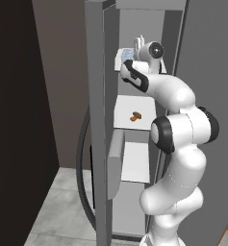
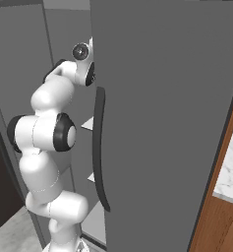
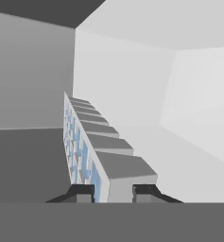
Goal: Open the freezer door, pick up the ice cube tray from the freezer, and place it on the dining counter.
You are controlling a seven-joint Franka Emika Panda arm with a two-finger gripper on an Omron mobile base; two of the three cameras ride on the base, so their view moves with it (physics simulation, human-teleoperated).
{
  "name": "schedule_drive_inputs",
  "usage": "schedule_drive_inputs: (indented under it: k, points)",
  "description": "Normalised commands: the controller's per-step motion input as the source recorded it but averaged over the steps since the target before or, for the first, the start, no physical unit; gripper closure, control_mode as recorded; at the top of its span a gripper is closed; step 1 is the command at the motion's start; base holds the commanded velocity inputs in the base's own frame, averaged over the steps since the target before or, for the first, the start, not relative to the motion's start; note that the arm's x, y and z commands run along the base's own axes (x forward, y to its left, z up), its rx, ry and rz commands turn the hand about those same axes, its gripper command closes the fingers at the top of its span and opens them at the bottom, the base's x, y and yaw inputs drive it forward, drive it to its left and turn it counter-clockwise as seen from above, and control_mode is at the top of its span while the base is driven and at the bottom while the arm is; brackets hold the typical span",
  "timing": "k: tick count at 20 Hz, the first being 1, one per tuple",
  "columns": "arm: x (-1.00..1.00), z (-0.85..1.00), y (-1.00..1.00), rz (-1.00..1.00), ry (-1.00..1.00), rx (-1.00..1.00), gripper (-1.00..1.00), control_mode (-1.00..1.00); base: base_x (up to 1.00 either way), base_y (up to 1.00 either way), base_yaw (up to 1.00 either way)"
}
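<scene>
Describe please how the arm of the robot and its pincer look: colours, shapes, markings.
The arm is glossy white, built of rounded bulbous segments with black rings at the joints. A round dark cap sits near the wrist. The pincer has two small dark, blocky fingertips. No cables or markings show.

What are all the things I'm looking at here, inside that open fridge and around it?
freezer door: one, matte grey, swung open at the left, seen edge-on, with a dark curved handle.
freezer: one, grey with white shelves, open behind the arm.
ice cube tray: one, pale blue, on the top shelf, between the end effector's fingers.
small brown food item: one, brown, on the middle shelf.
second fridge door: one, plain grey, shut, with a dark handle, right of the freezer.
dining counter: one, white marble over brown wood, far right edge.
floor: grey tiles, lower left.
end effector: one, dark fingertips, closed on the tray's near end.
</scene>
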Motion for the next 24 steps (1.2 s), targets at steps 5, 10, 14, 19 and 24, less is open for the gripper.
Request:
schedule_drive_inputs:
  k: [5,10,14,19,24]
  points:
    - [0.0,0.0,0.0,0.0,0.0,0.0,1.0,-1.0,0.0,0.0,0.0]
    - [-0.31,0.0,0.0,0.0,-0.01,0.0,1.0,-1.0,0.0,0.0,0.0]
    - [-0.37,0.03,0.0,0.0,-0.02,0.0,1.0,-1.0,0.0,0.0,0.0]
    - [-0.44,0.17,0.0,0.0,-0.04,0.0,1.0,-1.0,0.0,0.0,0.0]
    - [-0.52,0.31,0.01,0.01,-0.08,0.0,1.0,-1.0,0.0,0.0,0.0]
